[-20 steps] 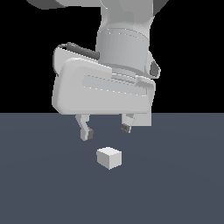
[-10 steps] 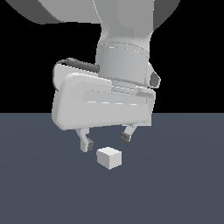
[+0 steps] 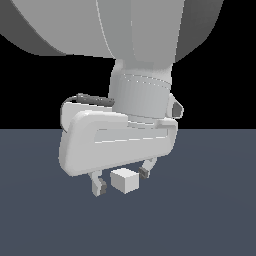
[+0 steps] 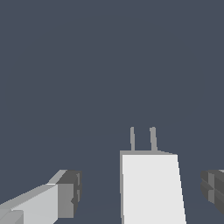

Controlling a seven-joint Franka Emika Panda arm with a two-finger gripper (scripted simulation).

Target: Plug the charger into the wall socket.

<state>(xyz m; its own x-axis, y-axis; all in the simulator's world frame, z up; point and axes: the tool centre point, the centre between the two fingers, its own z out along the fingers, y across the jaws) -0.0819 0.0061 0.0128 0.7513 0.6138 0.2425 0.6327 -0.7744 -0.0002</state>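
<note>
The charger is a small white block lying on the dark blue-grey floor. In the wrist view the charger shows two thin grey prongs sticking out of one end. My gripper hangs low over it, open, with one dark-tipped finger on the exterior view's left of the block and the other finger on its right. Both fingers stand apart from the block's sides. The wall socket is out of view.
The dark floor runs flat all around the block. The arm's large white wrist and hand body fill the upper middle of the exterior view and hide what lies behind them.
The gripper has come down from above the charger until its open fingers straddle the block. The charger has not moved.
</note>
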